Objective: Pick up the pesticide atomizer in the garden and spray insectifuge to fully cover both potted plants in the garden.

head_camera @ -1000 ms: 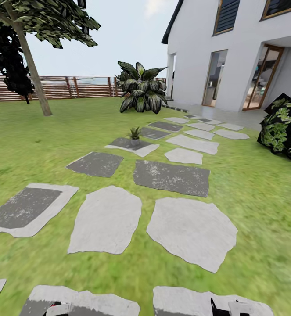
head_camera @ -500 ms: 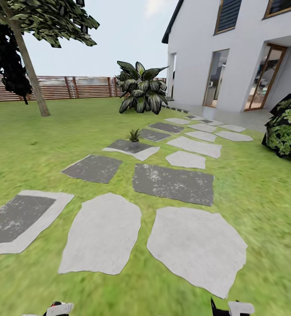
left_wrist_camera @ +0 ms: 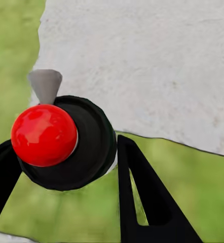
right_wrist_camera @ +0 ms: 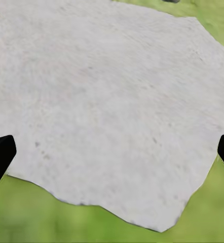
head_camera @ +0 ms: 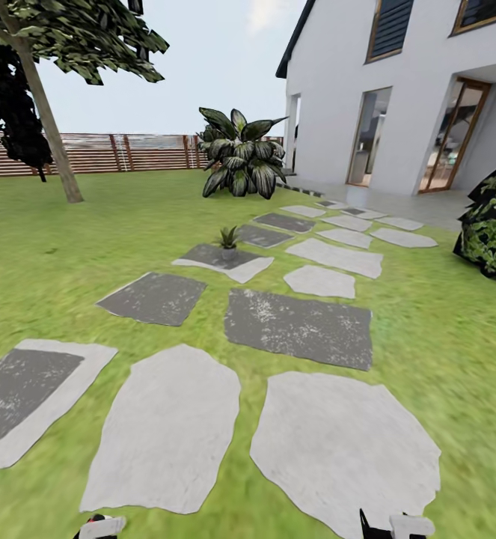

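Between the left gripper [left_wrist_camera: 66, 167] fingers [left_wrist_camera: 142, 202] sits the pesticide atomizer [left_wrist_camera: 66, 142], pinched and already collected. Beyond the nearest stepping stone [head_camera: 165, 427], one potted plant [head_camera: 229, 243] awaits spraying; the right gripper [right_wrist_camera: 112, 152] hangs spread and empty.

The whole head view has shifted, so the camera has moved forward along the path. The near white stones [head_camera: 345, 449] have slid toward 6 o'clock and look larger, and the slabs once at the bottom edge have dropped out. The potted plant [head_camera: 229, 241] sits slightly lower. The speckled bush [head_camera: 494, 228] has drifted toward 3 o'clock, partly cut off.
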You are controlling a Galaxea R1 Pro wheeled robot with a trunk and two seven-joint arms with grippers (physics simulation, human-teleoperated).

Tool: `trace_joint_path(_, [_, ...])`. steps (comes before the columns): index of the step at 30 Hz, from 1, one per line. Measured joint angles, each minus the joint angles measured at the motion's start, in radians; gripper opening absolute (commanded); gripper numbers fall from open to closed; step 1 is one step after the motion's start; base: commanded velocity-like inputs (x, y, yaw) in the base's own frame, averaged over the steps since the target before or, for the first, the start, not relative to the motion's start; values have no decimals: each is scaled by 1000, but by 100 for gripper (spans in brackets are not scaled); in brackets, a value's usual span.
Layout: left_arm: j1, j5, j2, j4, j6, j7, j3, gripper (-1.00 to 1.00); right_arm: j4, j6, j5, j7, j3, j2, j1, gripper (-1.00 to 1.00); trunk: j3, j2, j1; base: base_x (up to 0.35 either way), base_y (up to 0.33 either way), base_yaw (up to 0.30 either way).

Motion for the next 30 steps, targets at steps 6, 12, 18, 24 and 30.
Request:
trace_joint_path(6, [0, 0, 0, 0, 0, 0, 0, -100, 0, 0, 0, 0, 0, 0, 0, 100, 0, 0, 0, 336, 0, 0])
trace_joint_path(12, [0, 0, 0, 0, 0, 0, 0, -100, 0, 0, 0, 0, 0, 0, 0, 100, 0, 0, 0, 337, 0, 0])
trace_joint_path(18, [0, 0, 0, 0, 0, 0, 0, -100, 0, 0, 0, 0, 0, 0, 0, 100, 0, 0, 0, 337, 0, 0])
trace_joint_path(24, [0, 0, 0, 0, 0, 0, 1, -100, 0, 0, 0, 0, 0, 0, 0, 100, 0, 0, 0, 337, 0, 0])
trace_joint_path(30, [0, 0, 0, 0, 0, 0, 0, -100, 0, 0, 0, 0, 0, 0, 0, 100, 0, 0, 0, 337, 0, 0])
